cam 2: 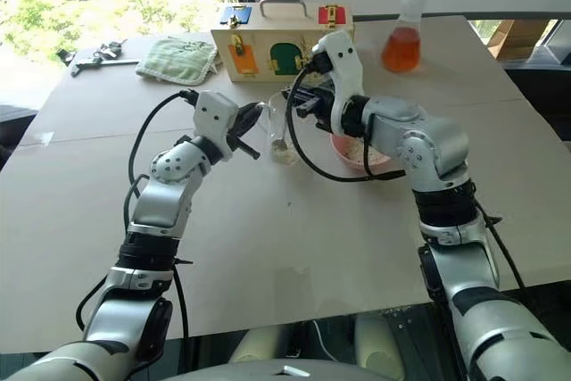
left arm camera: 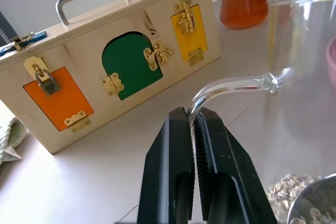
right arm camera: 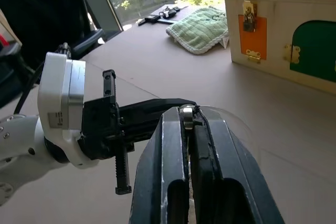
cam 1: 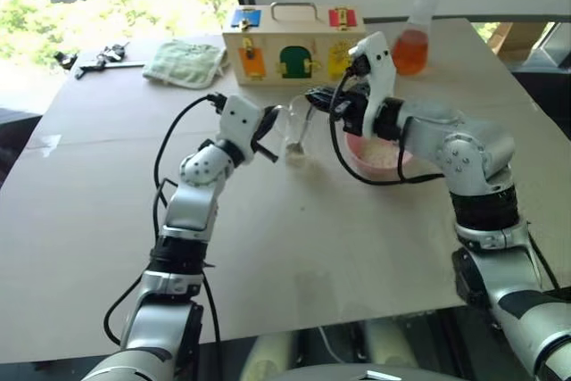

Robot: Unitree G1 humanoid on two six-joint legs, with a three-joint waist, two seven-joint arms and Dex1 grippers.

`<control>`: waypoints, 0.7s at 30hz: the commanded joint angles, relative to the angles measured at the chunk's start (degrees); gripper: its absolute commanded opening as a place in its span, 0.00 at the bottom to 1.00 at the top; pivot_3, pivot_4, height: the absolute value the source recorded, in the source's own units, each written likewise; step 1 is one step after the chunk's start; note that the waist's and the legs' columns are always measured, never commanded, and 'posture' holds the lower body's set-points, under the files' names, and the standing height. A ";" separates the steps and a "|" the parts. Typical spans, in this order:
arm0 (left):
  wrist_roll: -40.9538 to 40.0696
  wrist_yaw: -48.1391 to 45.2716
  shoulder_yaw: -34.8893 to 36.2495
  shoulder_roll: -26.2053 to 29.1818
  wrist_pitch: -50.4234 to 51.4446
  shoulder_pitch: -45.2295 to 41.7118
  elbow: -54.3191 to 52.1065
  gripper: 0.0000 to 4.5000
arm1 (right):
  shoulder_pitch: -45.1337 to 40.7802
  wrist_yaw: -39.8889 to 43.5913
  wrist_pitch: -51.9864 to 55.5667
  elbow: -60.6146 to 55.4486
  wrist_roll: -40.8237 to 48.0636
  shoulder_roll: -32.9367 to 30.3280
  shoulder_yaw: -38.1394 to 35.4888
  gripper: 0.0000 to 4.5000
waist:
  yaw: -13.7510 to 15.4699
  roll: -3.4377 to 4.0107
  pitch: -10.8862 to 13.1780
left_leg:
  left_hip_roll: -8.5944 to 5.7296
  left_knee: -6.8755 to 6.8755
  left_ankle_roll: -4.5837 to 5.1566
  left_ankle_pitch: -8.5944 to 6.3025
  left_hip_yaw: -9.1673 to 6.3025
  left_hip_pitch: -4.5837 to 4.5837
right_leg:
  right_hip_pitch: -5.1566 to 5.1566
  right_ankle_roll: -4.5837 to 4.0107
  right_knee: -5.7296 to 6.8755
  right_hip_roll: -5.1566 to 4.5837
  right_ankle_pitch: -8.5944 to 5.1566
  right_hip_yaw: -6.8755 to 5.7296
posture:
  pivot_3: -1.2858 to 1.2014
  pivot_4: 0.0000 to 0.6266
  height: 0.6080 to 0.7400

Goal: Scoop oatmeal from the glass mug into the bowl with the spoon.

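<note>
Pinching the curved handle of the glass mug (left arm camera: 294,77), left gripper (left arm camera: 193,124) with jaws closed on the clear loop. Mug upright on the pale board surface (cam 1: 294,247), between the two grippers, walls nearly invisible. Oatmeal (left arm camera: 286,190) as pale flakes heaped in the mug's bottom. Right gripper (right arm camera: 188,124) clamped shut on the top of the spoon (cam 1: 304,127); slim shiny handle running steeply down into the mug, long axis near vertical, oval bowl (left arm camera: 317,205) low among the flakes. Pink glossy bowl (cam 1: 379,153) just beside the mug on the right, partly behind the right arm. Wooden latch box (cam 1: 290,46) with brass hasps and orange, green and yellow doors behind; no legible writing. Conical flask (cam 1: 412,42) of orange liquid beside the box; green quilted cloth (cam 1: 186,62) left of it.
</note>
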 commanded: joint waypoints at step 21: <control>3.73 1.75 -1.83 -0.50 -12.18 -2.60 6.35 0.01 | -10.19 -19.69 16.41 8.70 9.97 3.51 -27.67 0.00 | -1.09 0.00 0.00 | -0.04 0.01 -0.03 0.03 0.15 0.00 | -0.18 0.00 0.29 -0.04 0.00 0.11 | 0.52 0.24 1.00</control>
